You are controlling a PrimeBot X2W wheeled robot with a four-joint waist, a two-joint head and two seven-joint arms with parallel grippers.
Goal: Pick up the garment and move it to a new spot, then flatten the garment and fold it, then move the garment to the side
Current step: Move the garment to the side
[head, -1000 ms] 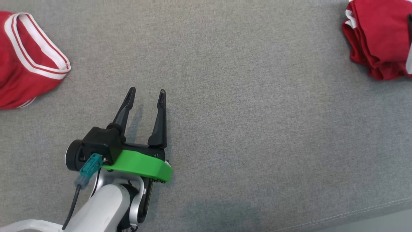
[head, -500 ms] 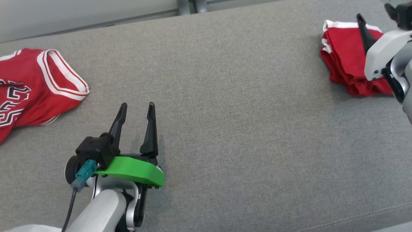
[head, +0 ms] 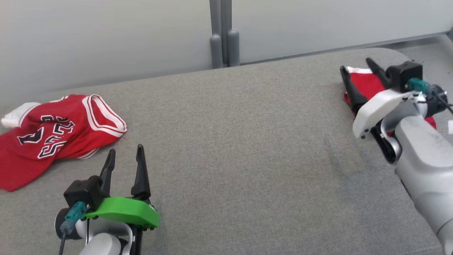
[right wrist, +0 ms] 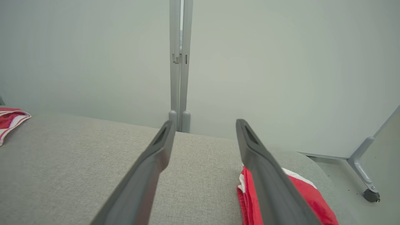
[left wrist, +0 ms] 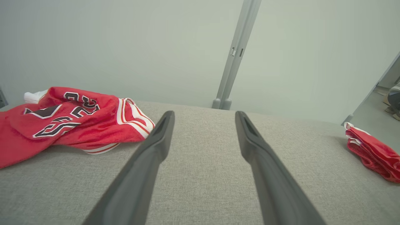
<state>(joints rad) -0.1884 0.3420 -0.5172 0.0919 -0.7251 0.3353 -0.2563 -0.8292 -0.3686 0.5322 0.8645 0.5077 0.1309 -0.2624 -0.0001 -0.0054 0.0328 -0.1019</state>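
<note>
Jersey (head: pixel 60 134) lies crumpled at the left of the head frame, on the grey surface (head: pixel 247 148). Left gripper (head: pixel 126 150) is just below it, fingers apart and holding nothing. Right gripper (head: pixel 355 64), fingers also apart, is over the folded garment (head: pixel 366 85) at the upper right.
</note>
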